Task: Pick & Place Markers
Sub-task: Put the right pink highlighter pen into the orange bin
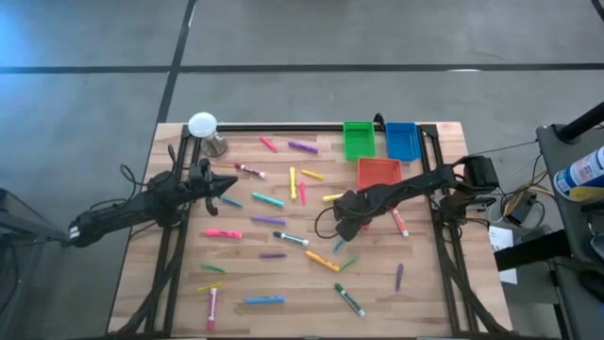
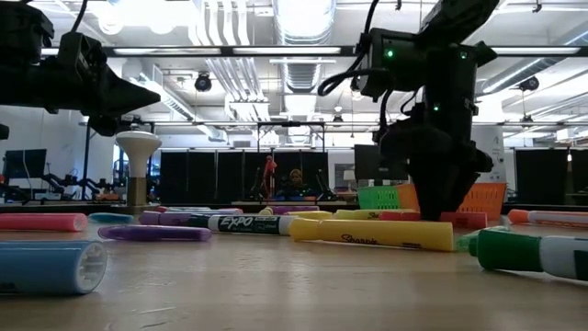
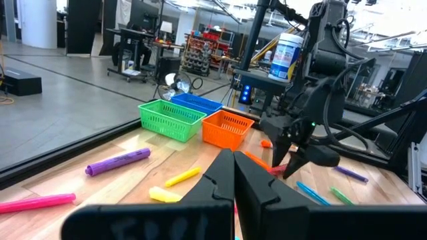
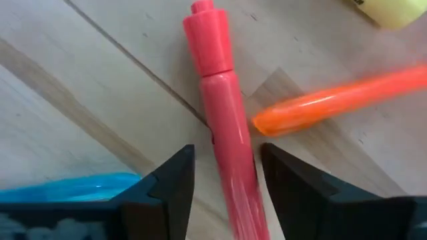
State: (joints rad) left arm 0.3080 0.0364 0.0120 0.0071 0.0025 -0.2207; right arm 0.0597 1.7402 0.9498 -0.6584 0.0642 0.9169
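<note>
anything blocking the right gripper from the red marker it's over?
Nothing visible. In the right wrist view the right gripper is open, one finger each side of the red marker, with other markers around it. An orange marker ends just beside it, outside the fingers.

From above I get even, soft light on the table (image 1: 283, 283), shadows faint; blue glare bleeds into the upper left corner. Low view is backlit: ceiling lights blow out along the top, arms go to silhouette, the blue marker (image 2: 50, 267) at lower left is out of focus (too close). Right wrist view is soft all over, the red marker (image 4: 223, 127) smeared toward the bottom.
</note>
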